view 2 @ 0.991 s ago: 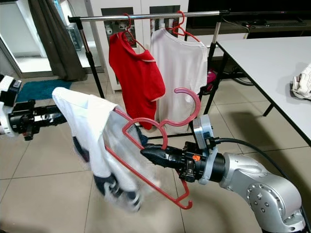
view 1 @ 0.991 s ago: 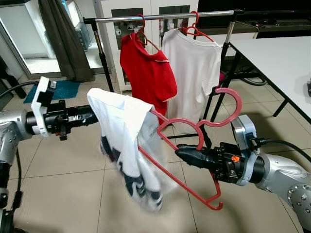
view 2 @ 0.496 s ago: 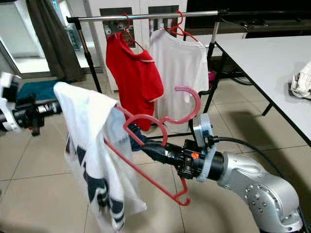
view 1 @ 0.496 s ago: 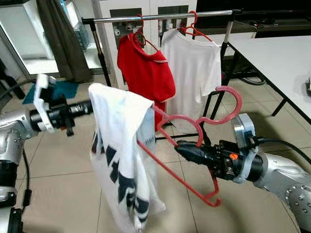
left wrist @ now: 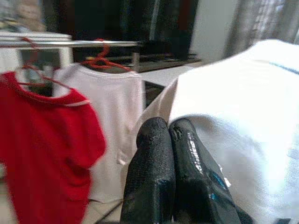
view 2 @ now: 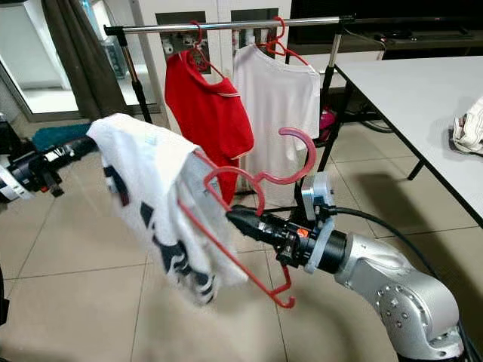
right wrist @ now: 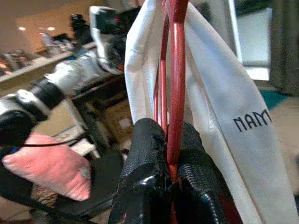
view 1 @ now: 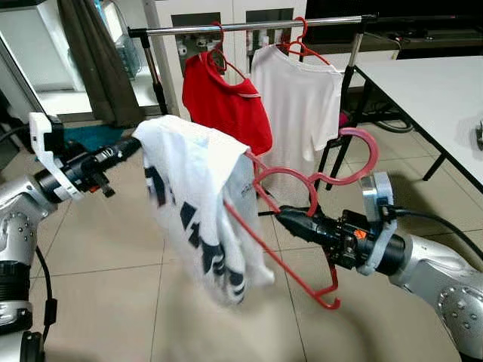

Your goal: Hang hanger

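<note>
My right gripper (view 1: 285,219) is shut on a red hanger (view 1: 281,262) at its neck, with the hook (view 1: 364,153) pointing up and right. A white shirt with dark print (view 1: 198,204) hangs over the hanger's left arm. The shirt's far shoulder lies over the tips of my left gripper (view 1: 130,145), held out at the left. In the left wrist view that gripper's fingers (left wrist: 154,154) are pressed together beside the white cloth. In the right wrist view the red hanger (right wrist: 176,70) runs up between the pads. Behind stands the metal rail (view 1: 249,27).
On the rail hang a red shirt (view 1: 226,109) and a white shirt (view 1: 298,98), each on a red hanger. A white table (view 1: 438,90) stands at the right, a dark curtain (view 1: 94,60) at the back left. A teal mat (view 1: 98,136) lies on the tiled floor.
My left arm has lifted and drawn left, raising the shirt's shoulder, and the hem has swung up and right. The right gripper holds the hanger at about the same height.
</note>
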Robot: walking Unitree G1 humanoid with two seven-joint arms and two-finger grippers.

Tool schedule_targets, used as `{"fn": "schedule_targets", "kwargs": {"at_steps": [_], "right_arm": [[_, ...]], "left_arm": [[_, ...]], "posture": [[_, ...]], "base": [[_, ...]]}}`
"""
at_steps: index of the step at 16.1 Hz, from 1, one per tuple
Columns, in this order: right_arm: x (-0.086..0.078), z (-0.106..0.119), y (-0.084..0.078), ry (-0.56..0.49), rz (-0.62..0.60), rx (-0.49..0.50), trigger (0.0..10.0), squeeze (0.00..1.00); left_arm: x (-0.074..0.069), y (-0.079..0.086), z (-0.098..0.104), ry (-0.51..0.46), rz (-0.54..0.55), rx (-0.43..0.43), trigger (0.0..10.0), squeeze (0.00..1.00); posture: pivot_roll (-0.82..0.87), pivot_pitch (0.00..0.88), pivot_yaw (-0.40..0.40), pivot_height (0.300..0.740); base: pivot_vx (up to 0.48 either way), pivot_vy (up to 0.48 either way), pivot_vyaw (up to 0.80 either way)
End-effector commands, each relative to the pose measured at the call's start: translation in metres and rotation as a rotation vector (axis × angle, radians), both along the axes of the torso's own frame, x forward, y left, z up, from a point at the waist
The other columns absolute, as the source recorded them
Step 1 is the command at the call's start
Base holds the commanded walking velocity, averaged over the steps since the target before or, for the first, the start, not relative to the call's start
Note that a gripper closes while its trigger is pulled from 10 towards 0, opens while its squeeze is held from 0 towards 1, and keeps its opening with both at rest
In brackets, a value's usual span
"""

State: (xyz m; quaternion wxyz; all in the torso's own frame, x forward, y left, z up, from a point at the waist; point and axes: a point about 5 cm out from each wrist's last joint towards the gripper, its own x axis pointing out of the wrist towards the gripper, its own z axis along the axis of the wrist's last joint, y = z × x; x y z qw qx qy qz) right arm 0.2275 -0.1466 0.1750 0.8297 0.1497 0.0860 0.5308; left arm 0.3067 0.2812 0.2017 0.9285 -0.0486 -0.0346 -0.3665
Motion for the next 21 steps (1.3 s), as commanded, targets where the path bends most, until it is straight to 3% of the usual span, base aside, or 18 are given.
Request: {"fn": "schedule_targets", "kwargs": {"at_steps": [1, 4, 11, 12, 21], "right_arm": [[0.004, 0.007, -0.002, -0.05, -0.029, 0.0, 0.0, 0.0], [0.005, 0.004, -0.004, -0.046, -0.058, -0.016, 0.0, 0.0], [0.006, 0.003, -0.006, -0.052, -0.085, -0.028, 0.0, 0.0], [0.007, 0.003, -0.006, -0.053, -0.088, -0.03, 0.0, 0.0], [0.007, 0.003, -0.006, -0.057, -0.088, -0.028, 0.0, 0.0]], "left_arm": [[0.003, 0.005, 0.002, -0.018, 0.064, 0.025, 0.0, 0.0], [0.011, 0.012, 0.002, -0.029, 0.192, 0.06, 0.0, 0.0], [0.021, 0.018, -0.001, -0.031, 0.323, 0.108, 0.0, 0.0], [0.023, 0.024, -0.001, -0.025, 0.388, 0.114, 0.0, 0.0], [0.027, 0.033, -0.005, -0.002, 0.495, 0.131, 0.0, 0.0]], "posture": [[-0.14, 0.0, 0.087, 0.74], [-0.15, 0.0, 0.09, 0.74], [-0.15, 0.0, 0.092, 0.74], [-0.15, 0.0, 0.091, 0.74], [-0.15, 0.0, 0.09, 0.74]], "base": [[0.0, 0.0, 0.0], [0.0, 0.0, 0.0], [0.0, 0.0, 0.0], [0.0, 0.0, 0.0], [0.0, 0.0, 0.0]]}}
